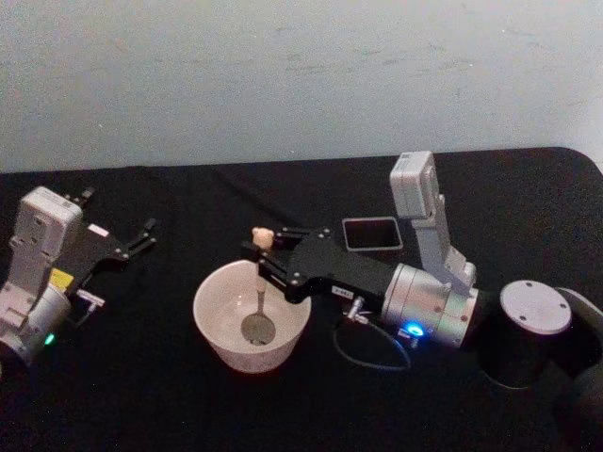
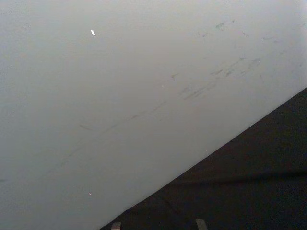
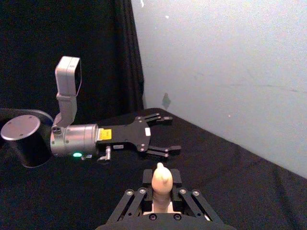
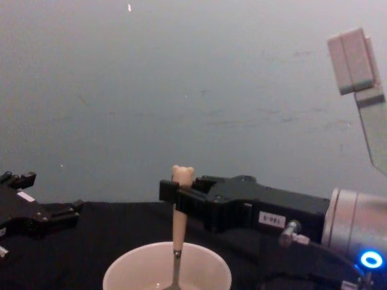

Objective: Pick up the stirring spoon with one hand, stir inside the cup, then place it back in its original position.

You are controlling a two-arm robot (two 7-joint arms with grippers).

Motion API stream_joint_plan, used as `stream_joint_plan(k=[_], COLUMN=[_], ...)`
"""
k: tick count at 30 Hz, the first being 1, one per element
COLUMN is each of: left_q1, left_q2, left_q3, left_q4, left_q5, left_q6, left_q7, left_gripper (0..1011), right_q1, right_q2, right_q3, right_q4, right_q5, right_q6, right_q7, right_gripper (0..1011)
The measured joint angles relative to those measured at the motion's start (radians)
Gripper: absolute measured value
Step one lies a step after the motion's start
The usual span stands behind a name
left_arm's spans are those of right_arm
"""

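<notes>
Head view has the right gripper [image 1: 262,252] reaching in from the right, its fingers clamped on the beige handle of the stirring spoon [image 1: 259,303]. The spoon stands nearly upright, its metal bowl down inside the cup [image 1: 219,347]. The cup sits mid-table on the black table [image 1: 141,386], with a dark grey square holder [image 1: 371,234] farther back to its right. The left gripper [image 1: 118,217] rests at the left, well apart from the cup, its fingers spread.
</notes>
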Motion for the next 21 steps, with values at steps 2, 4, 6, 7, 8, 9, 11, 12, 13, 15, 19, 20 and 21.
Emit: stream_joint_plan(k=[2, 4, 6, 7, 8, 9, 11, 12, 13, 15, 19, 20, 21], left_q1=[0.0, 0.0, 0.0, 0.0, 0.0, 0.0, 0.0, 0.0, 0.0, 0.0, 0.0, 0.0, 0.0], left_q2=[0.0, 0.0, 0.0, 0.0, 0.0, 0.0, 0.0, 0.0, 0.0, 0.0, 0.0, 0.0, 0.0], left_q3=[0.0, 0.0, 0.0, 0.0, 0.0, 0.0, 0.0, 0.0, 0.0, 0.0, 0.0, 0.0, 0.0], left_q4=[0.0, 0.0, 0.0, 0.0, 0.0, 0.0, 0.0, 0.0, 0.0, 0.0, 0.0, 0.0, 0.0], left_q5=[0.0, 0.0, 0.0, 0.0, 0.0, 0.0, 0.0, 0.0, 0.0, 0.0, 0.0, 0.0, 0.0], left_q6=[0.0, 0.0, 0.0, 0.0, 0.0, 0.0, 0.0, 0.0, 0.0, 0.0, 0.0, 0.0, 0.0], left_q7=[0.0, 0.0, 0.0, 0.0, 0.0, 0.0, 0.0, 0.0, 0.0, 0.0, 0.0, 0.0, 0.0], left_gripper=[1001, 1001, 1001, 1001, 1001, 1001, 1001, 1002, 1001, 1002, 1001, 1001, 1001], right_q1=[0.002, 0.004, 0.006, 0.007, 0.009, 0.012, 0.015, 0.017, 0.018, 0.025, 0.038, 0.041, 0.047], right_q2=[-0.004, -0.008, -0.011, -0.012, -0.016, -0.019, -0.023, -0.025, -0.026, -0.035, -0.051, -0.055, -0.061], right_q3=[-0.005, -0.012, -0.016, -0.018, -0.023, -0.026, -0.03, -0.031, -0.033, -0.037, -0.044, -0.045, -0.046], right_q4=[0.005, 0.012, 0.016, 0.018, 0.024, 0.029, 0.036, 0.039, 0.042, 0.055, 0.079, 0.084, 0.095], right_q5=[-0.004, -0.011, -0.016, -0.018, -0.023, -0.027, -0.031, -0.033, -0.034, -0.041, -0.053, -0.056, -0.06], right_q6=[0.0, -0.002, -0.004, -0.005, -0.007, -0.009, -0.011, -0.012, -0.012, -0.015, -0.022, -0.024, -0.028], right_q7=[0.004, 0.008, 0.011, 0.012, 0.014, 0.017, 0.019, 0.02, 0.021, 0.023, 0.024, 0.024, 0.024], right_gripper=[214, 213, 213, 213, 213, 214, 213, 213, 213, 213, 213, 213, 213])
